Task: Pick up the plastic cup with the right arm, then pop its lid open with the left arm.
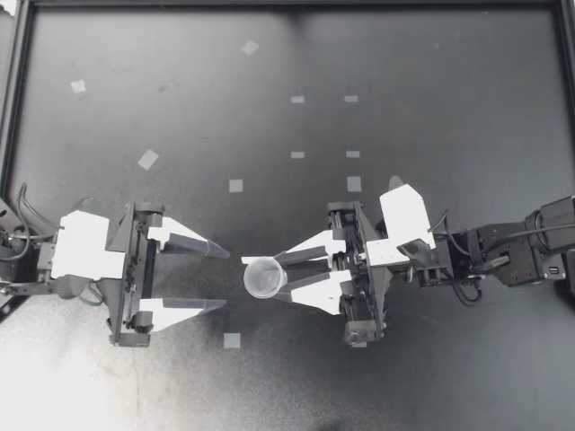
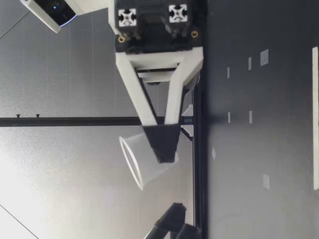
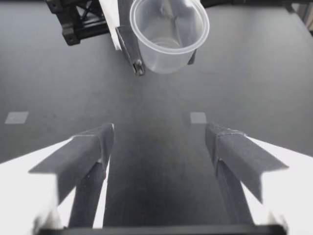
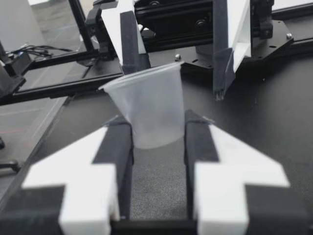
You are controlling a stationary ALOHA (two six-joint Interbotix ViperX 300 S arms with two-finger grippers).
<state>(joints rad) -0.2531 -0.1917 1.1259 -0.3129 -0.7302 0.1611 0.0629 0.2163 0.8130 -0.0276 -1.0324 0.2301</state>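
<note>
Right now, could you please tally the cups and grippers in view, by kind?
Cup: 1
Grippers: 2, the left gripper open, the right gripper shut on the cup
Total: 3

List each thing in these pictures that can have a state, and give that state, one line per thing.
right gripper: shut on the clear cup, holding it above the table.
clear cup: empty, tilted, with its mouth facing up and toward the left gripper.
left gripper: open, holding nothing.
</note>
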